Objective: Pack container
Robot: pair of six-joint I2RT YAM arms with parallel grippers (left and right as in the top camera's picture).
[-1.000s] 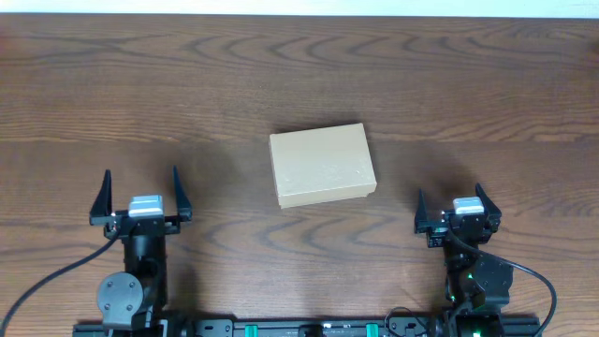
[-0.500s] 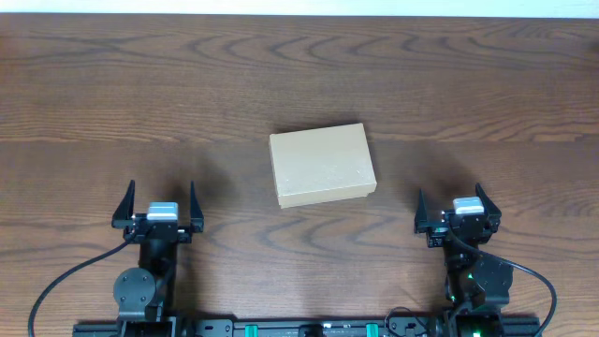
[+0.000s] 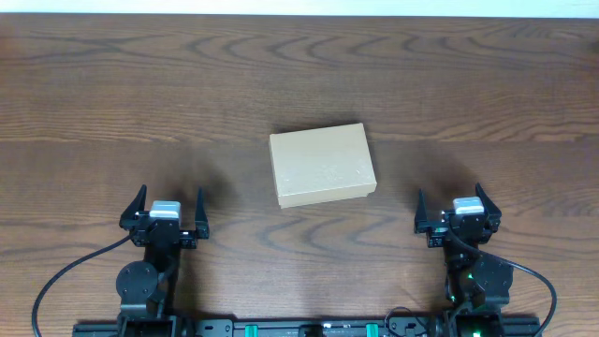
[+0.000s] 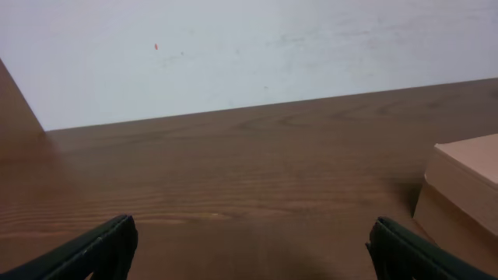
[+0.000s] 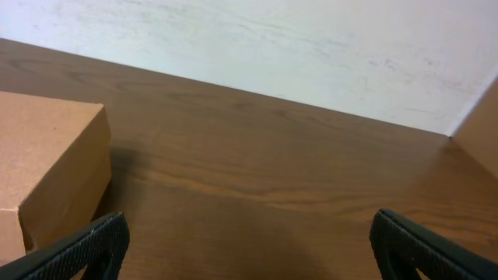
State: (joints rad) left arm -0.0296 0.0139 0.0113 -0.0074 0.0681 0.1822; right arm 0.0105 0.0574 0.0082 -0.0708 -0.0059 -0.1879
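Centrally on the wood table [image 3: 94,94] lies the closed container [image 3: 323,166], left and right jaws released, well apart.

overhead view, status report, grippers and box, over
Left gripper jaws open, empty. Right gripper same. Small rectangular tan cardboard box shut, untouched. Nothing in the way.

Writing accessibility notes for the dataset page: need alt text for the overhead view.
A closed tan cardboard box lies near the middle of a dark wooden table. The left gripper and right gripper sit near the bottom edge, one on each side of the box, both open, empty and well clear of it.
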